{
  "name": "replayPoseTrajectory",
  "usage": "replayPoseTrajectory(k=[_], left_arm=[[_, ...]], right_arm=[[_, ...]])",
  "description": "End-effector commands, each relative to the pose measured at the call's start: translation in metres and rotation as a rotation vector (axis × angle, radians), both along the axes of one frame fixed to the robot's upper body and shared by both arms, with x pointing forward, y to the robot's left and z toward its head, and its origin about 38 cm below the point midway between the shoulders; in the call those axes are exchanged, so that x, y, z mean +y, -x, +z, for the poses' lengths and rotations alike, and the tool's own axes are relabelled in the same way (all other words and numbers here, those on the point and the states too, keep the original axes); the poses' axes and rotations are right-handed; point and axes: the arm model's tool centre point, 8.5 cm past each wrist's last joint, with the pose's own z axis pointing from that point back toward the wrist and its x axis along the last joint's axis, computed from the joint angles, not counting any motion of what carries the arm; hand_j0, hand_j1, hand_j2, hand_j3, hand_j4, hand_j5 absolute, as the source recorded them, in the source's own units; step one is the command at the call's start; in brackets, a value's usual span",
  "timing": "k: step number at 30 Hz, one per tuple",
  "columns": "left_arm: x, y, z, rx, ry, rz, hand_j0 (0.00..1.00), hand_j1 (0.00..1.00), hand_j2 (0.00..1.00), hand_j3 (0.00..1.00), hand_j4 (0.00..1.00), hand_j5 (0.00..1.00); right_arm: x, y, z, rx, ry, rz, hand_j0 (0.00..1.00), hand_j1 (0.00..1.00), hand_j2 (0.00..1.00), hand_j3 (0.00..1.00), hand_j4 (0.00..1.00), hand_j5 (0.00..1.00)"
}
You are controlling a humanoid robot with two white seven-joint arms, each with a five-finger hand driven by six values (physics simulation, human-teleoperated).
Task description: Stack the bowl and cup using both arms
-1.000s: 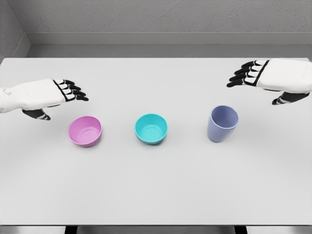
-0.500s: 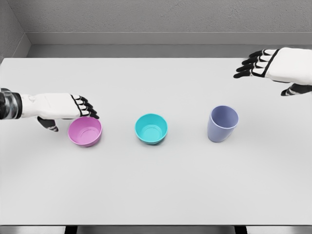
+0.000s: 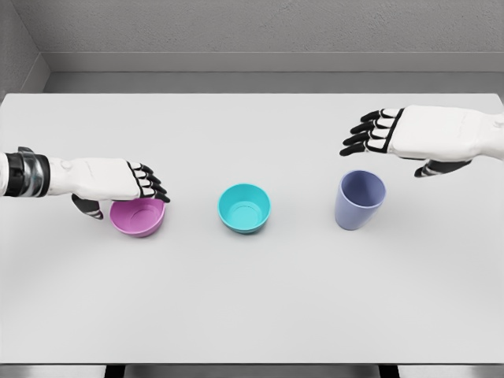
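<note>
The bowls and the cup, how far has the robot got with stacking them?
Nothing is stacked yet: the pink bowl, the teal bowl and the lavender cup each stand apart on the table. In hand: the left hand is over the pink bowl's rim, though a firm grasp is not clear; the right hand hovers open behind the cup. All lifting and stacking is left.

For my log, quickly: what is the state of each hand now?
Left hand: over the pink bowl, grasp cannot be told.
Right hand: open, holding nothing, above the cup.
</note>
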Motion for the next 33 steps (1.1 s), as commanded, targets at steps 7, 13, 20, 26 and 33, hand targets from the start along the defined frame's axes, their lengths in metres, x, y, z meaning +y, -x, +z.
replayPoseTrajectory(k=[7, 13, 20, 26, 33], left_arm=[[-0.004, 0.002, -0.006, 0.017, -0.001, -0.010, 1.00, 1.00, 1.00, 1.00, 1.00, 1.00], [-0.011, 0.005, -0.009, 0.023, -0.001, -0.031, 1.00, 1.00, 1.00, 1.00, 1.00, 1.00], [-0.011, 0.005, -0.009, 0.024, -0.003, -0.031, 1.00, 1.00, 1.00, 1.00, 1.00, 1.00], [-0.011, 0.005, -0.011, 0.028, -0.007, -0.031, 1.00, 1.00, 1.00, 1.00, 1.00, 1.00], [-0.013, 0.005, -0.012, 0.030, -0.002, -0.035, 1.00, 1.00, 1.00, 1.00, 1.00, 1.00]], right_arm=[[0.000, 0.001, -0.009, 0.026, -0.008, -0.002, 1.00, 1.00, 1.00, 1.00, 1.00, 1.00], [0.008, 0.005, -0.016, 0.044, 0.001, 0.025, 1.00, 1.00, 1.00, 1.00, 1.00, 1.00], [0.014, 0.006, -0.025, 0.067, 0.000, 0.038, 1.00, 1.00, 1.00, 1.00, 1.00, 1.00], [0.022, 0.002, -0.033, 0.080, -0.017, 0.050, 1.00, 1.00, 1.00, 1.00, 1.00, 1.00], [0.025, 0.002, -0.041, 0.089, 0.004, 0.056, 1.00, 1.00, 1.00, 1.00, 1.00, 1.00]])
